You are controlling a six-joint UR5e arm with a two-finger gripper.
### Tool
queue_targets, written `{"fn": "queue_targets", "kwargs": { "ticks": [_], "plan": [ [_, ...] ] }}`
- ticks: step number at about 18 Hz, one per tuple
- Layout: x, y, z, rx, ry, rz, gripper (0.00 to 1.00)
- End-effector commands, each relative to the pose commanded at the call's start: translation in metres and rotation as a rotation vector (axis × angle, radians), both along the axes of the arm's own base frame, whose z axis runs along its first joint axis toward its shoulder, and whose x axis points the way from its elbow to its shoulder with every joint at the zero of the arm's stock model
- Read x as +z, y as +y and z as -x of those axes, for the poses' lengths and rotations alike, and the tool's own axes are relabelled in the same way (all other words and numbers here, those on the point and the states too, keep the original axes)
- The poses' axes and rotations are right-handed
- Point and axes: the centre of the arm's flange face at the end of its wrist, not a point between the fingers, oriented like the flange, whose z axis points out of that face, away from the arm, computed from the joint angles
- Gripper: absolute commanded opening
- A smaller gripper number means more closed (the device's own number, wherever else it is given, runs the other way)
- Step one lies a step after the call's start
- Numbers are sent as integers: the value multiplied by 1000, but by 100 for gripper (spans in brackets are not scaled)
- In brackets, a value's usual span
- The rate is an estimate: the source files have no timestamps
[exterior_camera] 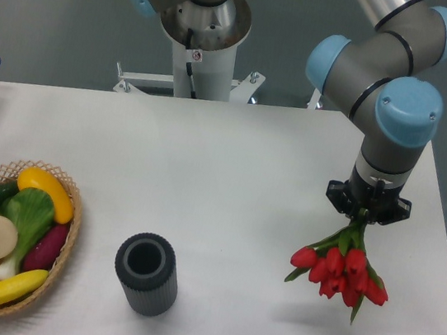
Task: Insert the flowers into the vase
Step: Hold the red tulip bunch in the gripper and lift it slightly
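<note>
Jaws pinch the flowers (340, 271) aloft; vase (146, 273) empty, basket (70, 238) holds toy produce.

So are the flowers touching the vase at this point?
Apart. The fixed camera shows the flowers hanging from the gripper, with bare table between them and the vase.

Bare table (229, 185) lies between the flowers (340, 271) and the vase (146, 273) — only the wicker basket (70, 238) crowds the vase's far side.
</note>
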Motion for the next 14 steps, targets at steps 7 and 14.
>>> {"fn": "queue_targets", "kwargs": {
  "ticks": [7,14],
  "plan": [
    [6,2,1,8,3,-32,0],
    [47,21,5,-30,63,-312,0]
  ]
}}
